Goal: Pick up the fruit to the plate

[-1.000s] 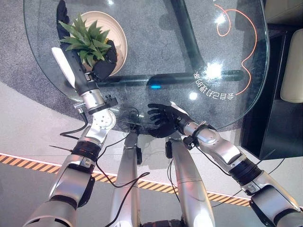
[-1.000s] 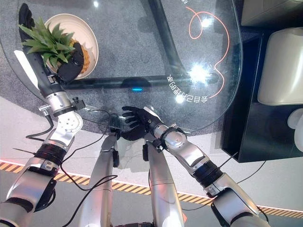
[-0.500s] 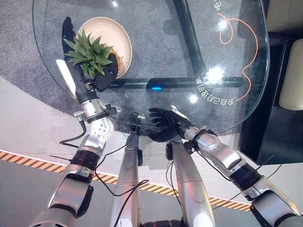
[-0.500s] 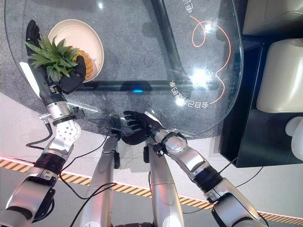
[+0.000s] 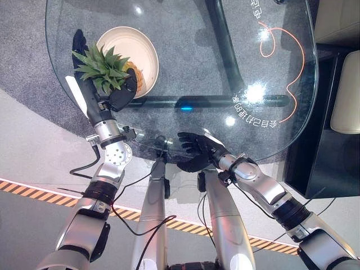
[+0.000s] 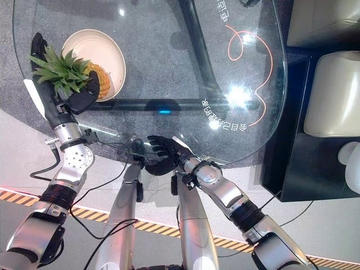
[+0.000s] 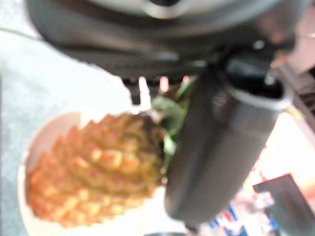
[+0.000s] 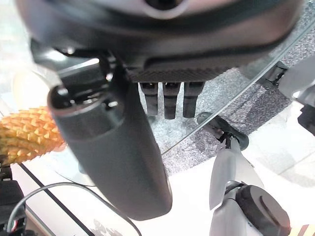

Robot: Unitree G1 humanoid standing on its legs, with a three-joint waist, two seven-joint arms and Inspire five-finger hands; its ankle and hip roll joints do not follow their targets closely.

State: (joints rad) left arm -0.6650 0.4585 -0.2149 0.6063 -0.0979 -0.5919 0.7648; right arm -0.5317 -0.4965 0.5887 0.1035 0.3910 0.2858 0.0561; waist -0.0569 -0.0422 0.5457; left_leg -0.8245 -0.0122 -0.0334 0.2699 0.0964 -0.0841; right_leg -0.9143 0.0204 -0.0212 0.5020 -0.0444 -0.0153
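Observation:
A pineapple (image 5: 102,68) with a green crown and an orange body (image 7: 93,172) lies tilted in my left hand (image 5: 115,98), which is nearly spread around it near the crown. Its body hangs over the near part of a cream plate (image 5: 143,45) on the glass table (image 5: 214,62). I cannot tell whether the fruit touches the plate. My right hand (image 5: 194,149) rests open at the table's near edge, fingers spread and holding nothing; past its thumb (image 8: 110,157) the pineapple (image 8: 27,135) shows far off.
The round glass table has a dark frame beneath it and an orange line with printed characters (image 5: 281,50) on its right half. A black cabinet (image 5: 326,124) with a cream seat stands to the right. Striped tape (image 5: 34,191) runs along the floor near me.
The camera has shifted. My left hand has carried the pineapple slightly toward the plate's near left edge, and more of its orange body shows over the plate. The right hand stays put.

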